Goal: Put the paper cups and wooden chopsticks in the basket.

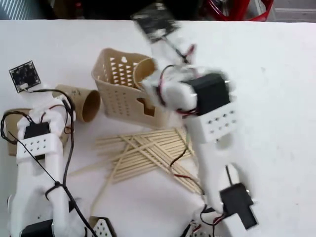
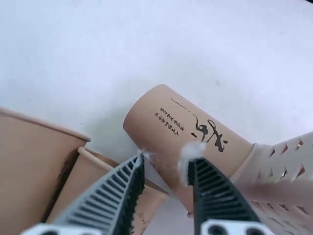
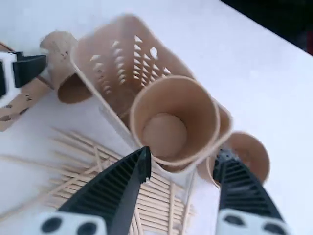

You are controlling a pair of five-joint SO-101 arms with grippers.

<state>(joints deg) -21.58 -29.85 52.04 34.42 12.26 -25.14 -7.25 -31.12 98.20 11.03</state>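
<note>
A tan perforated basket (image 1: 121, 91) (image 3: 110, 61) stands mid-table. One paper cup (image 3: 171, 117) (image 1: 143, 69) sits upright in its near end, right above my open right gripper (image 3: 183, 164); the fingers are spread and do not touch it. Another cup (image 3: 244, 154) lies just outside the basket by the right finger. A further cup (image 1: 81, 101) (image 2: 186, 129) lies on its side against the basket's left wall, with my open left gripper (image 2: 166, 161) just short of it. Wooden chopsticks (image 1: 145, 153) (image 3: 93, 171) lie piled in front of the basket.
Two more paper cups (image 2: 34, 156) lie side by side near the left gripper, at the table's left edge (image 1: 10, 136). A small black circuit board (image 1: 23, 75) is mounted on my left arm, and a dark board (image 1: 155, 22) is mounted on my right arm. The table's right side is bare white.
</note>
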